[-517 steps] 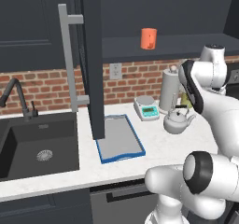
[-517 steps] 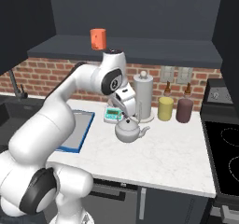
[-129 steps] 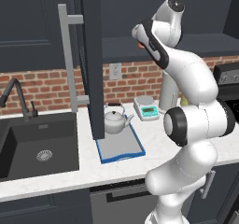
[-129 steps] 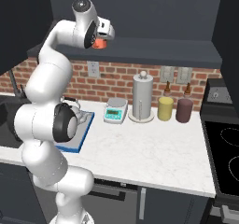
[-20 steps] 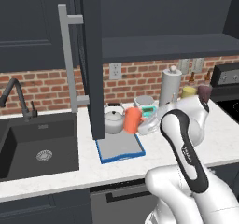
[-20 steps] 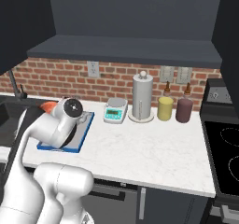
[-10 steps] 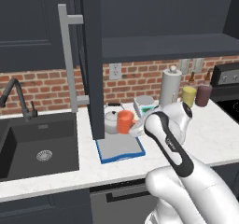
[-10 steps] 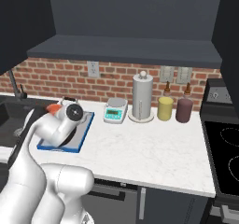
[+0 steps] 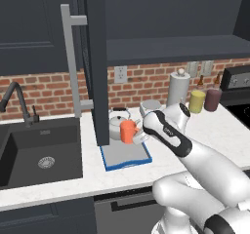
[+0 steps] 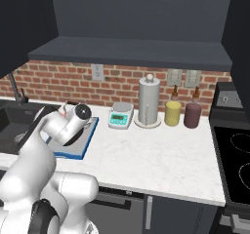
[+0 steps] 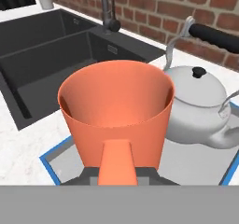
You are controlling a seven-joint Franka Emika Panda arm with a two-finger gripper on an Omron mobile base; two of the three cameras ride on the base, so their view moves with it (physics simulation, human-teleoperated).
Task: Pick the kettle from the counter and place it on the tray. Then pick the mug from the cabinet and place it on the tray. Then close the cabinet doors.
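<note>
The mug [image 9: 128, 131] stands upright in the left base view, its long axis vertical and its open mouth up, held over the near part of the tray [image 9: 128, 160] just in front of the kettle [image 9: 115, 125]; whether its base touches the tray I cannot tell. In the hand view the mug [image 11: 117, 115] has its handle turned straight toward the camera, and the kettle [image 11: 196, 107] sits behind it to the right, lid knob up, arched handle above, spout running off to the right edge. The gripper [image 9: 139, 136] comes at the mug from the right side, level with it, and the jaws are closed on the mug at its handle side. The white arm reaches low and leftward across the counter [image 9: 210, 130], its forearm sloping down from the wrist toward the base. A cabinet door [image 9: 95, 62] hangs open just left of the tray, and the sink [image 9: 39, 150] lies further left.
</note>
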